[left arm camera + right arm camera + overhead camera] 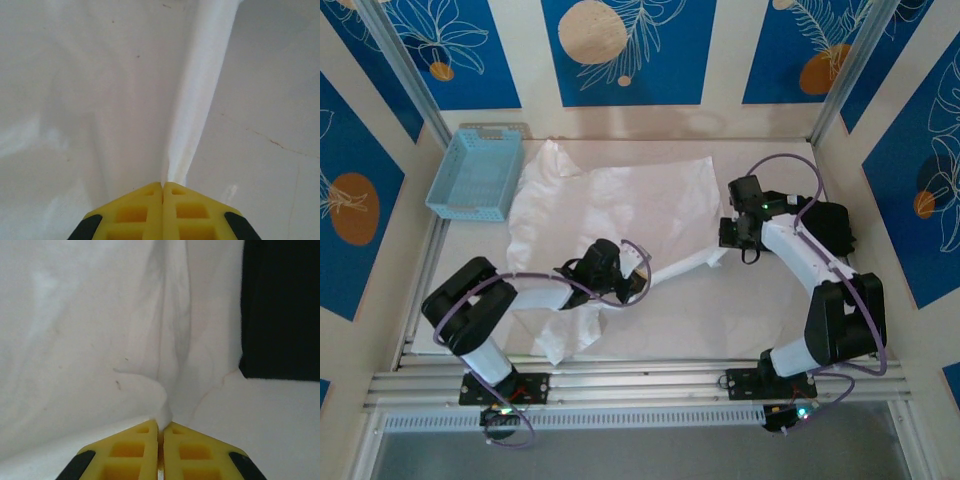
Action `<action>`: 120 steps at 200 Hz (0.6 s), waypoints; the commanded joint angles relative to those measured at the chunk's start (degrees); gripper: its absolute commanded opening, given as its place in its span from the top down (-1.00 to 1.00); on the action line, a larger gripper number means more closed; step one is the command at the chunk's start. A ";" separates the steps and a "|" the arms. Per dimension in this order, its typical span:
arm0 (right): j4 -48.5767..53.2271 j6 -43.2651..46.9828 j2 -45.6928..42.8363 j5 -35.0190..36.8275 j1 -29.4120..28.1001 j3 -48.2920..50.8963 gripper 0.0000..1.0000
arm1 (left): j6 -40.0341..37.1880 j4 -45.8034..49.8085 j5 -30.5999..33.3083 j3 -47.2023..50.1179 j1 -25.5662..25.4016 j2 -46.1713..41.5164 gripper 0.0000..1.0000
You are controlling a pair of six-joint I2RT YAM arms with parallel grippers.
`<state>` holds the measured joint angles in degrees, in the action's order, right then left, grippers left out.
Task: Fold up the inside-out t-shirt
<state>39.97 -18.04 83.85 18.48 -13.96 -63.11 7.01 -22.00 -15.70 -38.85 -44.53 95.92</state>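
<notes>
- Yellow fingers (132, 212) of your left gripper (162, 186) are pressed together, pinching a raised ridge of the inside-out t-shirt (620, 195). The cloth tents up into the tips.
- Your right gripper (160, 424) is likewise closed tight on a bunched fold of the same white cloth. The black garment (280, 310) lies just beside it, on the side away from the blue basket (477, 172).
- Reckoned from that basket, the shirt starts just beside its right wall and spreads rightward over the table (720, 310). A crumpled part trails toward the near edge.
- Between your two pinches, a narrow band of cloth runs drawn out straight, well apart from the basket.
- Expect thin, soft, light cotton. It drapes, creases and holds no shape, so one pinch will likely lift a peak rather than carry a whole panel.
- You would probably do best to grip at hems, shoulder seams or corners, where doubled cloth should slip less between smooth plastic jaws.
- For textures, the shirt is matte white with soft wrinkles, the basket is a rigid blue lattice, and the table is pale and smooth.
</notes>
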 commanded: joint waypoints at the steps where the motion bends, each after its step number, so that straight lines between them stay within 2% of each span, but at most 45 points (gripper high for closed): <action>1: -2.61 3.36 3.27 -3.55 -0.45 -2.82 0.77 | 2.01 -0.79 -1.68 -0.70 1.29 1.61 1.00; 28: -6.24 6.71 8.91 -14.36 -0.57 -4.98 0.74 | 3.14 -0.21 -1.26 -1.06 1.92 2.24 1.00; 49: -7.25 7.25 13.00 -18.90 -1.28 -7.74 0.66 | 3.75 0.15 -1.17 -1.64 2.12 3.09 1.00; 58: -5.88 6.49 14.63 -17.57 -1.47 -9.35 0.62 | 4.03 -0.06 -1.41 -1.83 2.14 3.47 1.00; 88: 1.43 4.08 17.51 -4.42 -1.97 -12.83 0.45 | 4.61 -0.41 -2.15 -2.02 2.13 4.20 1.00; 120: 1.18 2.53 11.18 -2.06 -4.60 -7.16 0.14 | 4.70 -0.67 -2.46 -2.02 2.14 5.00 1.00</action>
<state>38.02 -13.98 100.47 12.80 -16.43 -73.32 10.66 -21.91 -16.47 -39.81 -42.87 99.63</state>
